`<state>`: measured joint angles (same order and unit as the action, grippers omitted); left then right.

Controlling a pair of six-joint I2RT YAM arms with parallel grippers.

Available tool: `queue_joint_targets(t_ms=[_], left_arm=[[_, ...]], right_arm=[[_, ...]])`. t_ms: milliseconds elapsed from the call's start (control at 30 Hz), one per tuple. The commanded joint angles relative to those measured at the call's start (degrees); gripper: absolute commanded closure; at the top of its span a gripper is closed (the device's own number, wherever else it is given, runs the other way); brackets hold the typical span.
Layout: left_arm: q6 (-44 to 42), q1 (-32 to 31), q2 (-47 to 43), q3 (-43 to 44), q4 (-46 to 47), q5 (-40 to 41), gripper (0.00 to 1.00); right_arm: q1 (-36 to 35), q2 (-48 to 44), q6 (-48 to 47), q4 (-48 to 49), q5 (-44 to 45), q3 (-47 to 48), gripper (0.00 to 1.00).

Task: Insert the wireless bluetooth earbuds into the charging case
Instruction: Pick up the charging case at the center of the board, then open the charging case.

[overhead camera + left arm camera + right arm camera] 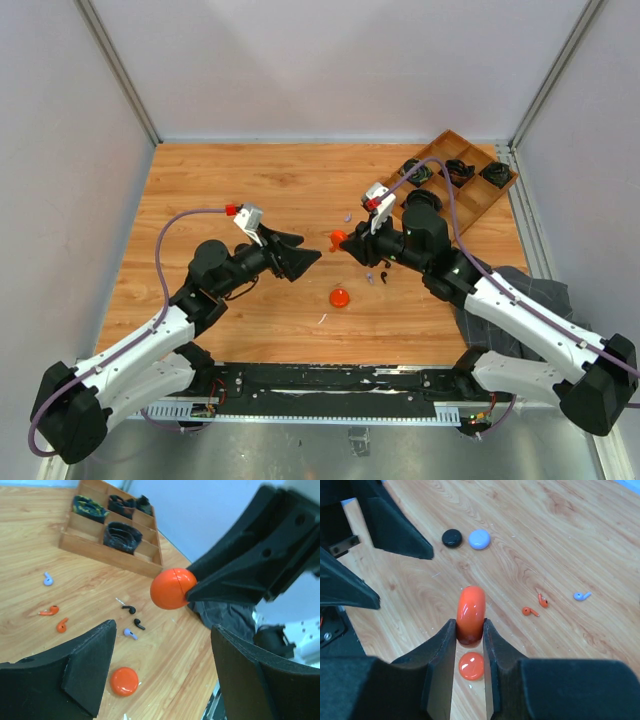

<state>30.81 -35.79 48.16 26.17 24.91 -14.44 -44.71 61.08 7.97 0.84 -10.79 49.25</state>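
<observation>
The right gripper (470,629) is clamped on a glossy orange round charging case (471,607). It holds the case edge-on between its two black fingers (443,650) at the centre of the right wrist view. In the left wrist view a seam runs across the case. The case hangs above the light wooden table (200,200), directly over a flat orange disc (471,666) lying on the wood.

The left gripper (164,635) stands wide open with nothing between its jaws. In the top view it faces the case from just to its left, without touching it.

The tiny comma-shaped buds lie loose on the table. Two orange earbuds (530,611) sit side by side, with a lilac earbud (582,596) near them, at the right of the right wrist view. Two black earbuds (129,609) and a second lilac bud (130,634) show at the centre of the left wrist view.

A black disc (452,538) and a pale lilac disc (479,539) lie just beside each other near the top of the right wrist view. A wooden compartment tray (478,205) holding coiled black cables (458,170) sits at the upper right of the top view.
</observation>
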Motion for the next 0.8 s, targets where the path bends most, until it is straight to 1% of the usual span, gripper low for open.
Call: queue_joint_targets(t_ms=[0, 100, 200, 267, 433, 567, 767], left_arm=[[-12.0, 0.2, 1.0, 1.8, 1.5, -11.4, 0.19], [-16.8, 0.2, 0.7, 0.1, 5.9, -17.2, 0.19], [-21.9, 0.2, 0.5, -1.7, 10.1, -22.0, 0.21], [-25.2, 0.2, 0.4, -2.3, 11.5, -24.5, 0.22], [-30.0, 0.2, 1.6, -2.1, 12.7, -29.2, 0.24], [-31.0, 0.1, 4.6, -0.7, 12.8, -31.8, 0.3], [-30.5, 0.1, 8.3, 1.3, 13.1, -35.4, 0.42]], right_arm=[[2.2, -1.1, -8.2, -9.9, -9.2, 5.8, 0.89], [2.3, -0.9, -11.2, -14.0, -11.0, 8.4, 0.89], [2.3, -0.3, -13.4, -17.9, -13.9, 11.1, 0.89], [2.3, 0.4, -14.8, -20.3, -16.7, 13.0, 0.89], [2.3, 2.0, -17.6, -24.6, -23.1, 16.9, 0.88], [2.0, 3.7, -19.7, -27.8, -26.6, 19.6, 0.88], [-0.5, 5.9, -23.1, -31.3, -26.9, 21.7, 0.88]])
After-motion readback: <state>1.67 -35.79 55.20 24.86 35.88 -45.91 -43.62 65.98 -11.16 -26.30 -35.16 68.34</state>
